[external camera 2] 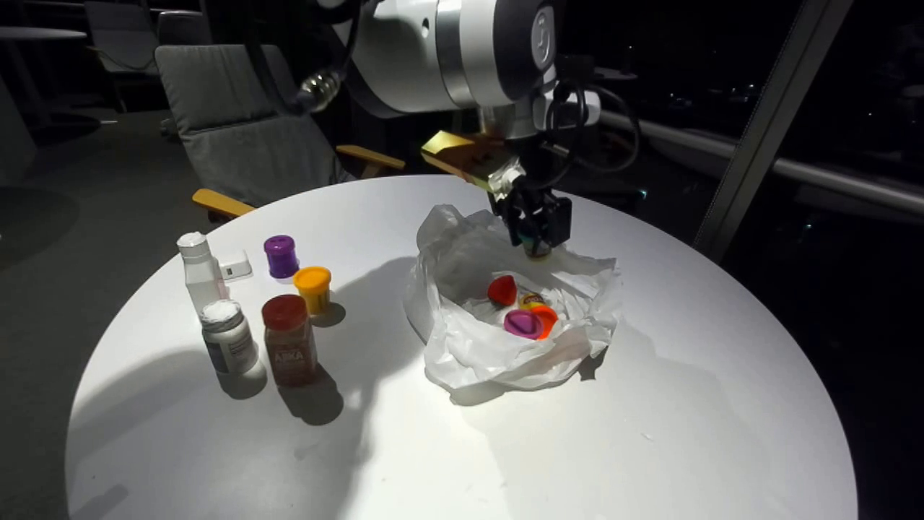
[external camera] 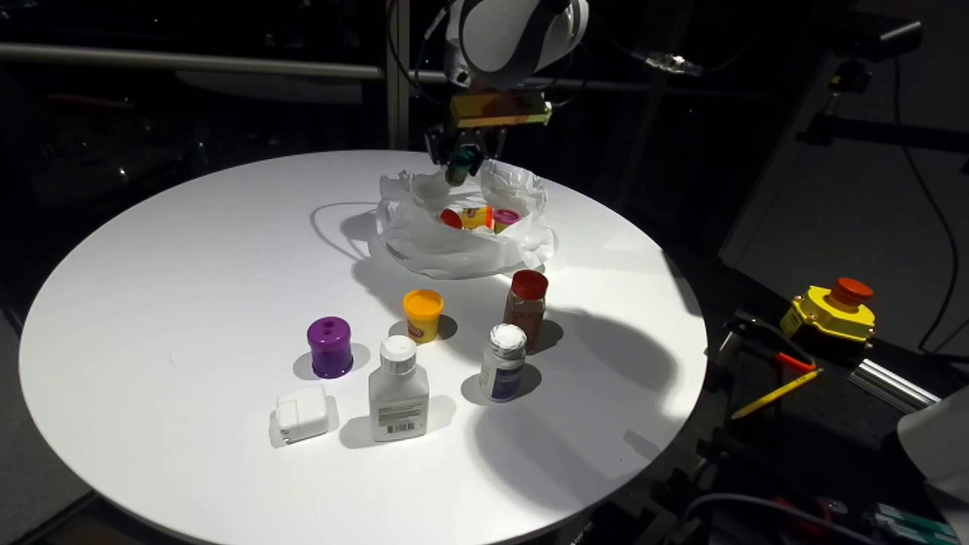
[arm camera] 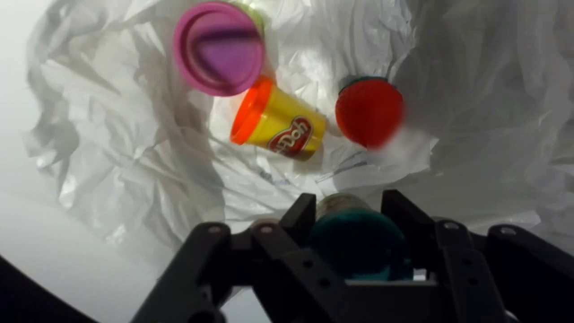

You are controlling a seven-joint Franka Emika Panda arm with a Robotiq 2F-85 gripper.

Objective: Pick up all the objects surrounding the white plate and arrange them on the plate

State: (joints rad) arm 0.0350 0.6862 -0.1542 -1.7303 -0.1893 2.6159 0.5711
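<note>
No white plate shows. A crumpled white plastic bag (external camera: 462,257) (external camera 2: 469,354) (arm camera: 143,188) lies open on the round white table. My gripper (external camera: 463,151) (external camera 2: 538,224) (arm camera: 350,202) is shut on a teal-lidded tub (external camera: 459,168) (external camera 2: 535,251) (arm camera: 358,242) and holds it upright above the bag's opening. Inside the bag are a pink-lidded tub (external camera: 506,218) (external camera 2: 522,324) (arm camera: 219,49), a yellow tub with an orange lid lying on its side (external camera: 477,218) (arm camera: 291,125), and a red object (external camera: 450,219) (external camera 2: 502,290) (arm camera: 368,110). The held tub's lower part is mostly hidden in the wrist view.
Outside the bag stand a purple container (external camera: 330,348), a yellow-orange tub (external camera: 422,316), a white bottle (external camera: 399,405), a white pill bottle (external camera: 503,367), a red-capped jar (external camera: 525,310) and a white adapter block (external camera: 302,414). A chair (external camera 2: 238,123) is beyond the table edge.
</note>
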